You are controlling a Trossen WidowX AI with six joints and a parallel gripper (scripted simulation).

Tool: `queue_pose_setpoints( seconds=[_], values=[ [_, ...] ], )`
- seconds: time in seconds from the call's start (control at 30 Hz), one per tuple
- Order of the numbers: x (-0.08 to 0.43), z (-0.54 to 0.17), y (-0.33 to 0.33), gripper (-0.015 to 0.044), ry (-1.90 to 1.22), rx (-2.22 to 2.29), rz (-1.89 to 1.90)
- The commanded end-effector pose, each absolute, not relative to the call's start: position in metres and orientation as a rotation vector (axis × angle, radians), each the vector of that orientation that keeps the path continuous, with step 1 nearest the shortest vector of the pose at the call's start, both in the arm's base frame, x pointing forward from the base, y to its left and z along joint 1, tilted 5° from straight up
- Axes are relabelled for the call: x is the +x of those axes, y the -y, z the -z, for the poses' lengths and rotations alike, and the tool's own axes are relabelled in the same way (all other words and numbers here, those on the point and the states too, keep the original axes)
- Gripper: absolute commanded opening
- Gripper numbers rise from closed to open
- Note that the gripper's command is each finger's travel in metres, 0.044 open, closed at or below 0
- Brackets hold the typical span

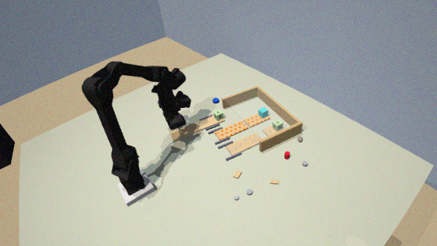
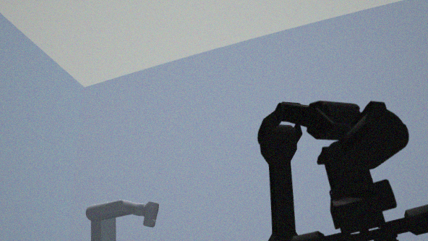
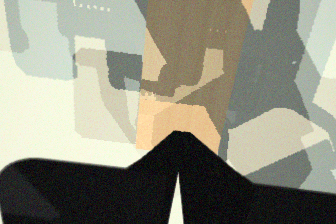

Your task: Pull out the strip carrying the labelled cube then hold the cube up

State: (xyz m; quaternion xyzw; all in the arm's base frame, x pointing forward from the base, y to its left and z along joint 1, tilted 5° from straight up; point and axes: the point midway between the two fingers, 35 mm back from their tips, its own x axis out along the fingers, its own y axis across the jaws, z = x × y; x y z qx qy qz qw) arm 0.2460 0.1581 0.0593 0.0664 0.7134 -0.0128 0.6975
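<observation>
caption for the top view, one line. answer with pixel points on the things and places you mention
Closed pincer [image 1: 178,125] [image 3: 180,139] over the plain strip [image 1: 207,124] [image 3: 189,117], a green cube [image 1: 218,115] on its far end.

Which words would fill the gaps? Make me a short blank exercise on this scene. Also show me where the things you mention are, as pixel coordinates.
The dotted strip [image 1: 231,131] is in ____ pieces.
Its far piece carries the ____ cube [image 1: 263,112].
The tool [image 1: 177,123] [image 2: 358,216] [image 3: 180,139] is ____, not open.
The small cylinder [image 1: 287,155] outside the wooden wall [image 1: 281,137] is ____.

Missing words: two; cyan; shut; red.
</observation>
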Motion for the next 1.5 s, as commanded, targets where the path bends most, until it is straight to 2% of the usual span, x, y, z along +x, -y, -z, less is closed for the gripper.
queue_pose_setpoints(
  seconds=[0.0, 0.53, 1.47],
  values=[
    [0.247, -0.066, -0.157, 0.0026, -1.603, 0.137, 0.022],
    [0.311, -0.071, -0.152, 0.0440, -1.596, 0.061, -0.056],
    [0.413, -0.082, -0.137, 0.0440, -1.589, 0.060, -0.055]
  ],
)
